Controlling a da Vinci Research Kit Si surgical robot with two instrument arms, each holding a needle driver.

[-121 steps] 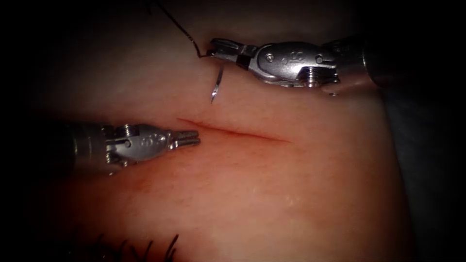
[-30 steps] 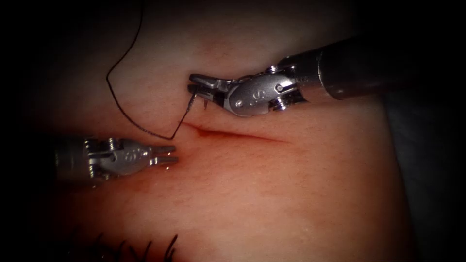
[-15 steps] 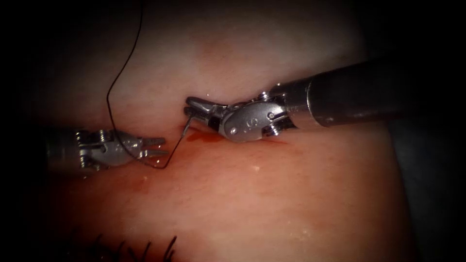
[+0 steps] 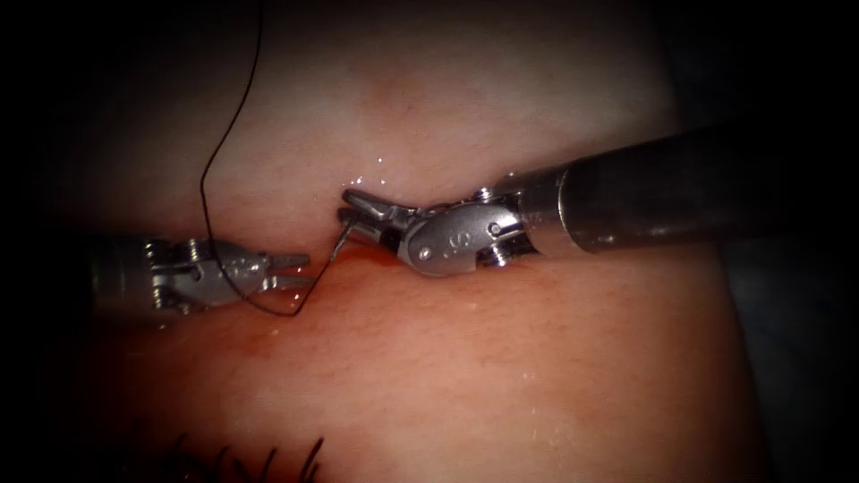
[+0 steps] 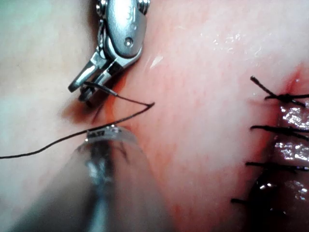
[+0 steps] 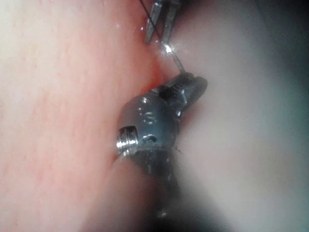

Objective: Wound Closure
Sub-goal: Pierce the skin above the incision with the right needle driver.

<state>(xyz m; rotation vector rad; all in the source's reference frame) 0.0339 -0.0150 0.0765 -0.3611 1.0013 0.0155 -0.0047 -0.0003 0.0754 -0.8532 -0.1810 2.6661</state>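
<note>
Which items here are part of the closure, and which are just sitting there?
In the job:
right tool, shut on the needle near its thread end
thread
left tool, open, holding nothing
cut in the tissue

Just there:
older stitches
cut thread ends

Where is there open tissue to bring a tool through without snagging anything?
Bare tissue lies below the right tool, above the cut thread ends. It is crowded at the cut's left end: the right tool holds the needle there, with the thread looping past the left tool, which holds nothing.
</note>
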